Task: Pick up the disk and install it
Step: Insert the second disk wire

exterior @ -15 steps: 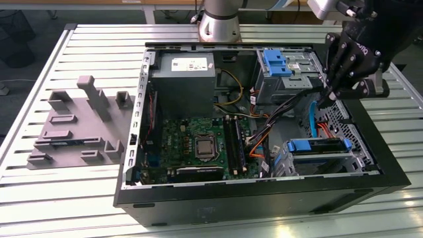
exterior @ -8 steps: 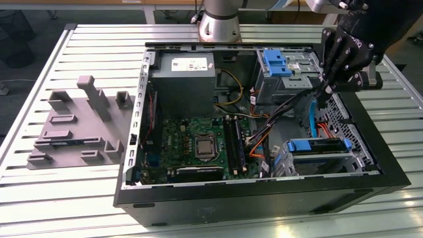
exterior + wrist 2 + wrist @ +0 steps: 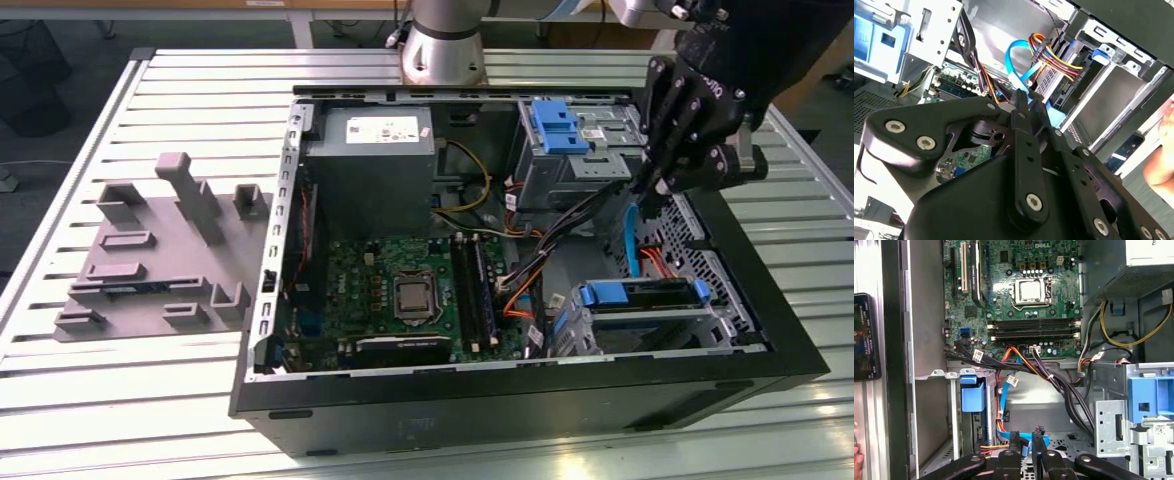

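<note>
My end effector hangs inside open computer case, just beside blue cable — grip state: cannot tell. Disk in blue bracket sits in drive cage, exterior view's right, below me, apart. Power supply has white label, print unreadable. Exterior view adds grey fixture plate on surface; first wrist view, motherboard.

Blue-bracketed disk seated in bay
</note>
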You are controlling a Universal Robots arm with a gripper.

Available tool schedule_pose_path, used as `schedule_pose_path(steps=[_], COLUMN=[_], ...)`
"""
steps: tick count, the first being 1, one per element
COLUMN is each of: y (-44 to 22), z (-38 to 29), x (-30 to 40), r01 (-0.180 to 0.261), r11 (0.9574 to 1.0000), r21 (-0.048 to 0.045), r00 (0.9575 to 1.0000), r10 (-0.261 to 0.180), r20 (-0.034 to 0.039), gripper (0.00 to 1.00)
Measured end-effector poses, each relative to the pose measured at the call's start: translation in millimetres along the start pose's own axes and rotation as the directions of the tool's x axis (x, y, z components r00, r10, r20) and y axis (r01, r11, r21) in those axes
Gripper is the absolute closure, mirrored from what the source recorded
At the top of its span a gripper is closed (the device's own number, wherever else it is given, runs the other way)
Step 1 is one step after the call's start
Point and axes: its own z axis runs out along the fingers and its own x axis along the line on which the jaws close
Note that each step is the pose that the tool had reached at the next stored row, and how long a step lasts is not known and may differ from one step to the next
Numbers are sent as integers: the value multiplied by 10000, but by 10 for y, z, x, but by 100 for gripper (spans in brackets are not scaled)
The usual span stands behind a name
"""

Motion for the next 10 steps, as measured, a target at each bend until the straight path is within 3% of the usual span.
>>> schedule_pose_path(steps=[3,4,8,10], y=[0,0,0,0], z=[20,27,60,69], x=[-4,-4,-5,-6], r01=[-51,-60,-85,-87], r11=[10000,10000,9999,9998], r21=[36,58,122,163], r00=[9999,9998,9992,9982], r10=[51,62,89,96], r20=[-137,-197,-394,-587], gripper=[75,69,69,70])
